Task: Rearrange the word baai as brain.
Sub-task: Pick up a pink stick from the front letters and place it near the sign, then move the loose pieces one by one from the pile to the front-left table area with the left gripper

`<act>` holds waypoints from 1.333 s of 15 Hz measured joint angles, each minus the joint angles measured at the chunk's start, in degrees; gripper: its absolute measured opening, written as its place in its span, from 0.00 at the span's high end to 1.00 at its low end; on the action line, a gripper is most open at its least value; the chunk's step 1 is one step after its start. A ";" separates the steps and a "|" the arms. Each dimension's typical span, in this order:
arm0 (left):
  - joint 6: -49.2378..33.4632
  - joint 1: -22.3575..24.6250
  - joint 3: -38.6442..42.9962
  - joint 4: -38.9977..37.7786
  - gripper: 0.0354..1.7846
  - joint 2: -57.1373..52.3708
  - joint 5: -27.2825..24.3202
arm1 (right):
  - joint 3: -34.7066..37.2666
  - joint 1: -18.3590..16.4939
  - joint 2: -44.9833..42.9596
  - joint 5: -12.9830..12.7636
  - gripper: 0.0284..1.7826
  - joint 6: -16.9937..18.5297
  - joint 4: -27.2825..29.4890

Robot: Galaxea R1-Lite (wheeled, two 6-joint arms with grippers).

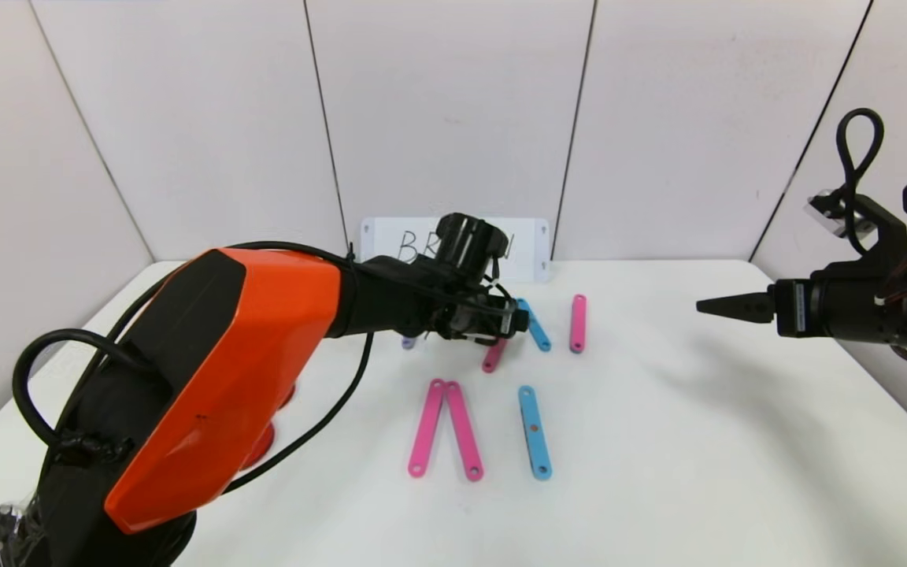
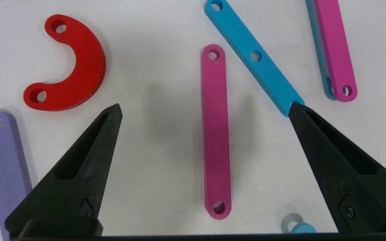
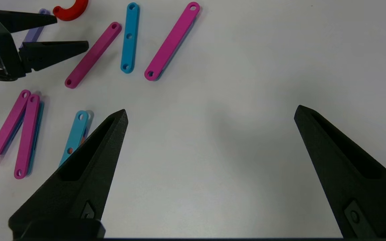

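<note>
Flat strips lie scattered on the white table. My left gripper (image 1: 512,319) is open and hovers just above a pink bar (image 2: 215,134), which lies between its fingers (image 2: 89,160) untouched. Around it lie a blue bar (image 2: 253,57), a pink bar stacked on a teal one (image 2: 335,47), a red C-curve (image 2: 75,67) and a short purple bar (image 2: 2,157). Nearer me lie two pink bars in an upside-down V (image 1: 446,429) and another blue bar (image 1: 534,431). My right gripper (image 1: 705,305) is open and empty, raised at the right (image 3: 211,109).
A white card with handwritten letters (image 1: 532,236) leans on the back wall, partly hidden by the left wrist. Red pieces (image 1: 264,441) show under my left arm. White panels wall the table at the back and sides.
</note>
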 joint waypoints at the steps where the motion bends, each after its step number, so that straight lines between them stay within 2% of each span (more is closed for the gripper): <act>1: 0.02 0.43 0.17 0.55 0.03 -0.82 0.09 | 0.00 0.00 0.00 -0.02 0.02 0.02 0.07; 5: 1.07 5.00 0.67 6.80 0.03 -5.12 0.41 | 0.33 0.00 0.06 -0.05 0.02 -0.13 -0.17; 12: 1.37 18.15 1.77 18.85 0.03 -10.00 0.38 | 0.62 0.29 0.35 -0.05 0.02 -0.22 -0.22; 15: 1.45 21.94 3.17 20.61 0.03 -10.22 0.40 | 0.77 0.43 0.44 -0.09 0.02 -0.17 -0.20; 20: 2.01 25.72 3.91 22.78 0.03 -10.22 0.40 | 0.82 0.44 0.55 -0.11 0.02 -0.17 -0.12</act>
